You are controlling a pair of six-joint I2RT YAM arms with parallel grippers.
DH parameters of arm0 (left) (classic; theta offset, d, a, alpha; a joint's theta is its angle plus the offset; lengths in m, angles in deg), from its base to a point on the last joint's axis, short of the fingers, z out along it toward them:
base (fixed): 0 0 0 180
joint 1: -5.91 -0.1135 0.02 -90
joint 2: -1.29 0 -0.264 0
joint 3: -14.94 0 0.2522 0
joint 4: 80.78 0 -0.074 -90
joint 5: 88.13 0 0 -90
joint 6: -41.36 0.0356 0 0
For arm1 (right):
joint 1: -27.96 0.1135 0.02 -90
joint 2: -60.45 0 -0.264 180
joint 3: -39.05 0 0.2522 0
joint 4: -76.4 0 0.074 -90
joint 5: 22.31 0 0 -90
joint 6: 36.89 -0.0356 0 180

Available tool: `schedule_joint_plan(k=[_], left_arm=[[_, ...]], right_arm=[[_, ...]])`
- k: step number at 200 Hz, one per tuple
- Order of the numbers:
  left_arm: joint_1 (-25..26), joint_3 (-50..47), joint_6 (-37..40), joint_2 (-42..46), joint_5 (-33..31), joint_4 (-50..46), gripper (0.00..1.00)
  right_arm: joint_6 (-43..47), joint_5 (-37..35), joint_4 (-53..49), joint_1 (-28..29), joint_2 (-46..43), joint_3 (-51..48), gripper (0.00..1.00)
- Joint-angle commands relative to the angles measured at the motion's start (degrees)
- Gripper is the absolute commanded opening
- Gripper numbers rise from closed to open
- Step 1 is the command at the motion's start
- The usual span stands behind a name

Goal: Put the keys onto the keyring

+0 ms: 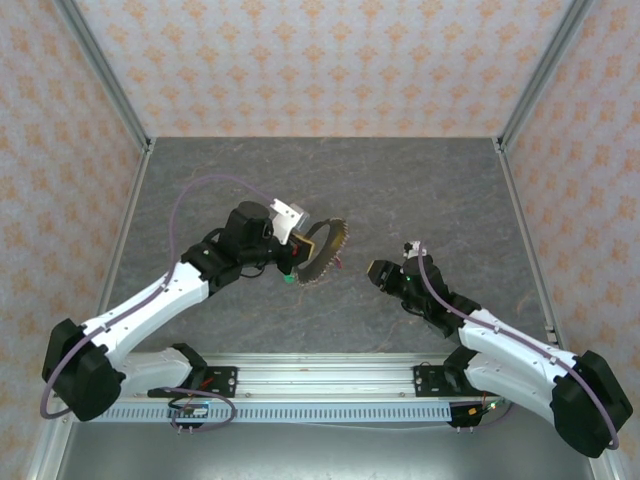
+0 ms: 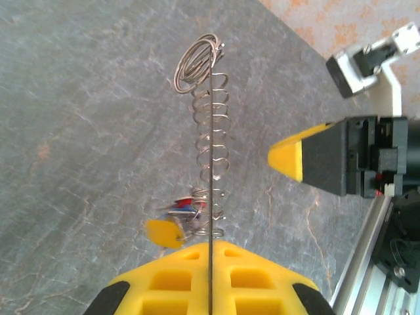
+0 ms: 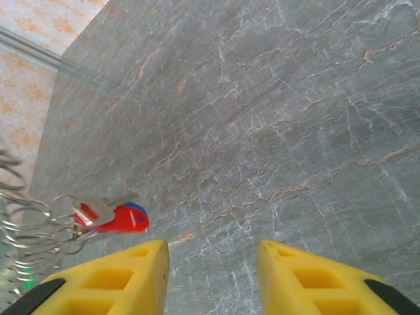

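Note:
My left gripper (image 1: 300, 252) is shut on the keyring (image 1: 328, 250), a large wiry loop held up off the table. In the left wrist view the thin wire runs out from between the closed yellow fingers (image 2: 164, 282), and the keyring's (image 2: 211, 131) coils stretch away from them. Keys (image 2: 172, 220) with yellow, red and blue heads hang on the coils close to the fingertips. A green key head (image 1: 288, 281) dangles below the loop. My right gripper (image 1: 375, 272) stands open just right of the ring, holding nothing. In the right wrist view the red and blue keys (image 3: 118, 218) sit left of its gripper (image 3: 213, 252).
The grey marbled table (image 1: 420, 190) lies below both arms. Patterned enclosure walls (image 1: 320, 60) stand on three sides. An aluminium rail (image 1: 320, 375) carrying the arm bases runs along the near edge.

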Motion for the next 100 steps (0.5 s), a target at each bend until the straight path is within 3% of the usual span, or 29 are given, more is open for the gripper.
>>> schedule_joint_plan(k=[1,54,100], left_arm=[[-0.01,0.83,0.59,-1.72,4.52,2.16,0.0],[1.71,3.68,-1.16,-7.85,14.87,2.89,0.0],[-1.07,0.11,-8.45,-14.72,6.32,6.0,0.0]], right_arm=[[2.33,-3.25,-1.5,-0.16,-0.82,0.62,0.4],[3.2,-7.67,-3.79,-0.36,-3.17,0.58,0.4],[3.01,-9.11,-5.19,-0.82,-3.74,0.74,0.4]])
